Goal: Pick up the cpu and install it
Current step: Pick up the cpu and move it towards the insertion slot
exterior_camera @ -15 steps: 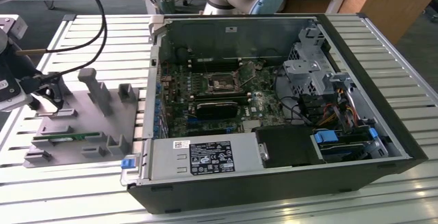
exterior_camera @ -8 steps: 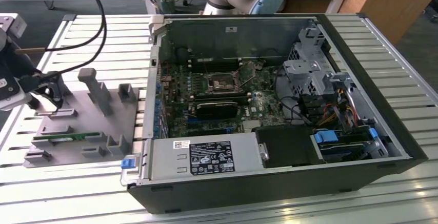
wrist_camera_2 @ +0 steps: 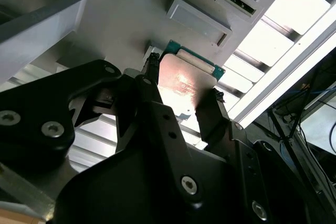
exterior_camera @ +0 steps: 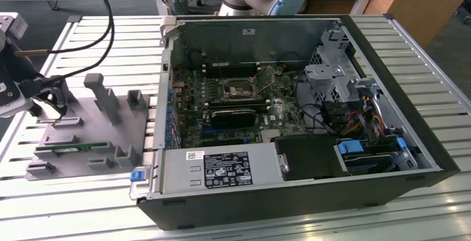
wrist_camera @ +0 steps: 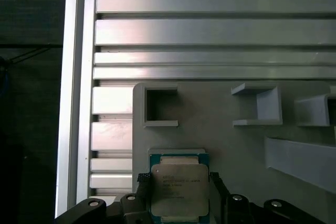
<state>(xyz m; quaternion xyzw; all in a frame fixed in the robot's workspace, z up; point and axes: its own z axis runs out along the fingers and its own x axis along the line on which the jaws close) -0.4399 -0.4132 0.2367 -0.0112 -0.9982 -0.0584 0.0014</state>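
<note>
The cpu (wrist_camera: 178, 190), a small square chip with a silver-grey top plate and a green rim, lies at a corner of the grey holder block (wrist_camera: 220, 124). In both wrist views my gripper (wrist_camera: 178, 182) has a black finger against each of two opposite edges of the cpu (wrist_camera_2: 184, 82), shut on it. I cannot tell whether the chip rests in its seat or is lifted off it. In the exterior view the gripper (exterior_camera: 50, 100) hangs over the holder block (exterior_camera: 88, 136) at the far left.
An open computer case (exterior_camera: 294, 114) fills the middle, its motherboard socket (exterior_camera: 239, 89) uncovered and a power supply (exterior_camera: 220, 169) in front. A green memory stick (exterior_camera: 70, 147) lies in the holder. Upright grey posts (exterior_camera: 99, 95) stand beside the gripper. The table is slatted aluminium (wrist_camera: 210, 30).
</note>
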